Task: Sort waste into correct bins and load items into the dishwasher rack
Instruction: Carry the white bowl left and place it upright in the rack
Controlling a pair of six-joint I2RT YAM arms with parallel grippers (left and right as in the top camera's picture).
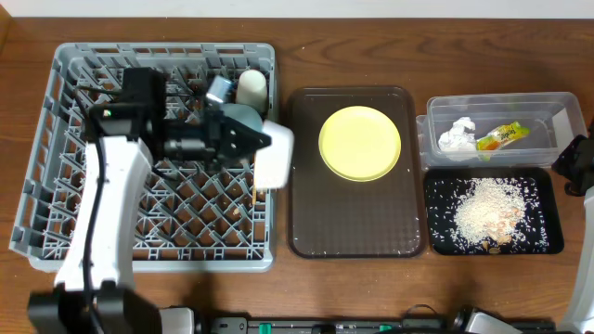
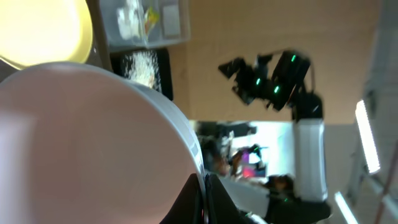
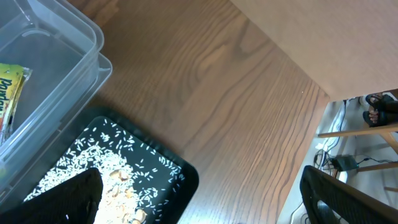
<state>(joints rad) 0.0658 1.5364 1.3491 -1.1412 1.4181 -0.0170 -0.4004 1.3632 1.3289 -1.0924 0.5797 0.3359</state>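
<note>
Rice (image 1: pixel 487 213) lies in the black tray (image 1: pixel 548 186) at 4 o'clock, and the right gripper (image 3: pixel 200 180) is spread wide at its far corner. Left gripper (image 1: pixel 264 141) clamps the white bowl (image 1: pixel 276 160), tilted, at the rack's (image 1: pixel 37 167) 3 o'clock edge. Wrapper (image 1: pixel 501 137) and napkin (image 1: pixel 457 136) sit in the tub (image 1: pixel 557 98) at 2 o'clock.

Left arm (image 1: pixel 109 190) outstretched, left jaws clamped; right jaws wide apart.

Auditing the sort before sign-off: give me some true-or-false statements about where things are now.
1. The yellow plate lies on the brown serving tray. True.
2. The snack wrapper is in the black tray. False: it lies in the clear tub, by the napkin.
3. The rice scraps are in the black tray. True.
4. The right claw holds a bowl. False: it is open, empty; the left claw grips the white bowl over the dishwasher rack's edge.
</note>
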